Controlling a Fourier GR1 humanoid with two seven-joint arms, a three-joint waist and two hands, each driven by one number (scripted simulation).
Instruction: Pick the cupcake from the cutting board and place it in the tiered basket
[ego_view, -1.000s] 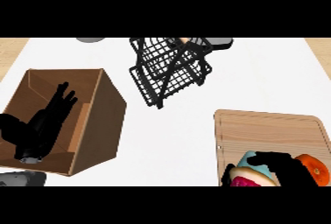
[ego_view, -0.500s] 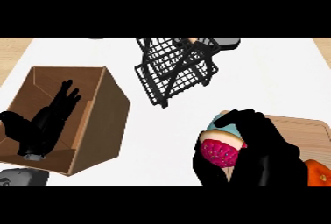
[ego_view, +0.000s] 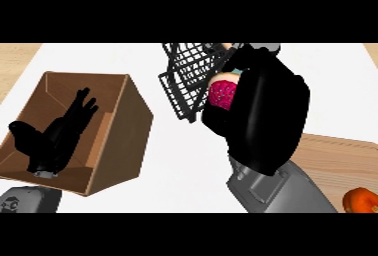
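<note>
Left robot hand (ego_view: 55, 137): open, fingers up, resting over the box (ego_view: 122, 145), well left of the basket; holding nothing.
Box: brown, open-topped, on the white bench (ego_view: 181, 165), left of the basket and apart from it.
Grey object (ego_view: 26, 200): at the lower left corner, below the box, far from the basket; cannot tell what it is.
Basket (ego_view: 188, 75): black wire, tiered, at the top centre of the bench; landmark for everything else.
Cupcake (ego_view: 223, 92): pink top with a pale wrapper edge, held at the basket's right side, touching or just short of the wire; cannot tell which tier it faces.
Right robot hand (ego_view: 258, 117): curled round the cupcake, hiding most of it, raised just right of the basket.
Board (ego_view: 336, 160): wooden, lower right of the basket, well apart from it; cupcake no longer on it.
Orange thing (ego_view: 362, 200): on the board's lower right edge, far from the basket.
Step in hand: carrying the cupcake into the basket.
Doing it well: bring the cupcake over an open tier, not the wire rim; keep it upright; lower until it rests on the mesh; only then uncurl, and lift out without hooking the wire.
Risk: light basket likely to tip if nudged.
Writing: none readable anywhere.
</note>
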